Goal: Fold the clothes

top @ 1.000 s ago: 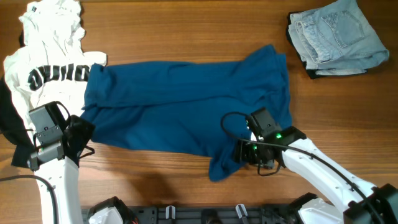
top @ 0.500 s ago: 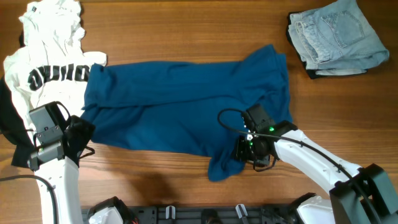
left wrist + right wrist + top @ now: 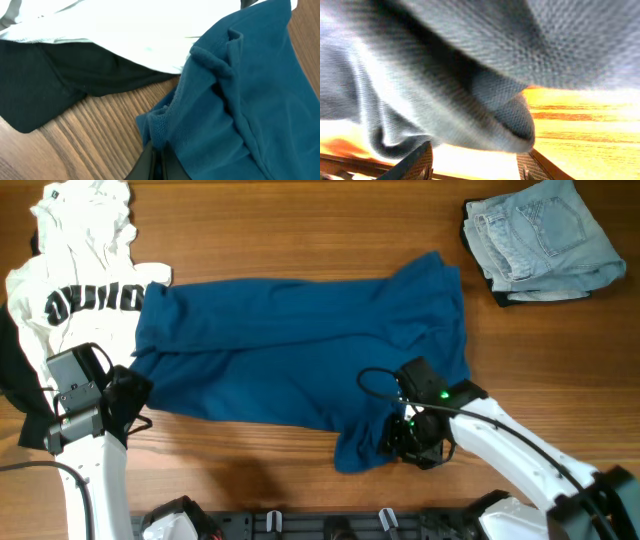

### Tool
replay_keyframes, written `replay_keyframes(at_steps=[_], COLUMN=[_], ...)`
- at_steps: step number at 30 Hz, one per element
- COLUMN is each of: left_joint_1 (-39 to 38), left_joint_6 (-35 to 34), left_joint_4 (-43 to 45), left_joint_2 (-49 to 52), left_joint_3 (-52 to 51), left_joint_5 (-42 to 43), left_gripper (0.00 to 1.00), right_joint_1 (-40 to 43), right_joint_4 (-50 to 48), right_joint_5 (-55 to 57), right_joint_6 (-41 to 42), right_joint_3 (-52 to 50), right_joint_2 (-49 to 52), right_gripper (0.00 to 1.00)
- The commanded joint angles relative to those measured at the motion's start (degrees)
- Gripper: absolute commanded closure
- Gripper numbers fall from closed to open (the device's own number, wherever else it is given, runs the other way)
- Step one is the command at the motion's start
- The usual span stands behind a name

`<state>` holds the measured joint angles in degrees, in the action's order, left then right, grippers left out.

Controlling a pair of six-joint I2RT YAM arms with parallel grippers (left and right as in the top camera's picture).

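Note:
The teal-blue shirt [image 3: 300, 360] lies spread across the middle of the wooden table, with a bunched flap hanging toward the front edge at its lower right. My left gripper [image 3: 128, 393] is at the shirt's left edge. In the left wrist view it [image 3: 156, 162] is shut on the shirt's hem [image 3: 165, 125]. My right gripper [image 3: 393, 442] is at the bunched lower-right flap. In the right wrist view its fingers [image 3: 417, 162] are about half open. The cloth [image 3: 470, 60], washed-out grey here, hangs just above and between them.
A white T-shirt with black lettering [image 3: 75, 270] lies at the far left, touching the shirt's left end, with black cloth [image 3: 15, 370] beside it. A folded light denim garment [image 3: 540, 235] sits at the back right. A dark rail [image 3: 320, 525] runs along the table's front edge.
My right gripper has moved a little toward the front edge, onto the bunched lower-right flap. The left arm and the shirt have not moved.

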<state>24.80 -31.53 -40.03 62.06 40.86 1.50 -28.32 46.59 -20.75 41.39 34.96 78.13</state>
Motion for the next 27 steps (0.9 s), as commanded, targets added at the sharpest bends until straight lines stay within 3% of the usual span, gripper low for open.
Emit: replay_keyframes(at_steps=[1,4,8,27], left_joint_1=[-0.15,-0.15,-0.15,-0.15], left_joint_6=[1.31,1.31,1.31,1.33], left_joint_4=[0.55,0.50,0.52,0.57], left_joint_2=[0.20,0.20,0.20,0.20], left_joint_3=[0.57,0.57,0.57,0.57], left_joint_5=[-0.98,-0.98,-1.01,-1.01], left_gripper=[0.96,0.96,0.96,0.96], right_joint_1=[-0.35,-0.35,-1.60,-3.02], right_joint_4=[-0.44,-2.25,-4.22,-7.67], right_joint_5=[2.97,3.19,5.18,8.24], right_joint_6=[0.09,-0.92,-0.46,6.88], right_joint_3=[-0.66,-2.03,-3.82,-3.87], right_joint_2=[-0.72,-0.72,-0.72,5.27], right_gripper=[0.46,0.49,0.62,0.60])
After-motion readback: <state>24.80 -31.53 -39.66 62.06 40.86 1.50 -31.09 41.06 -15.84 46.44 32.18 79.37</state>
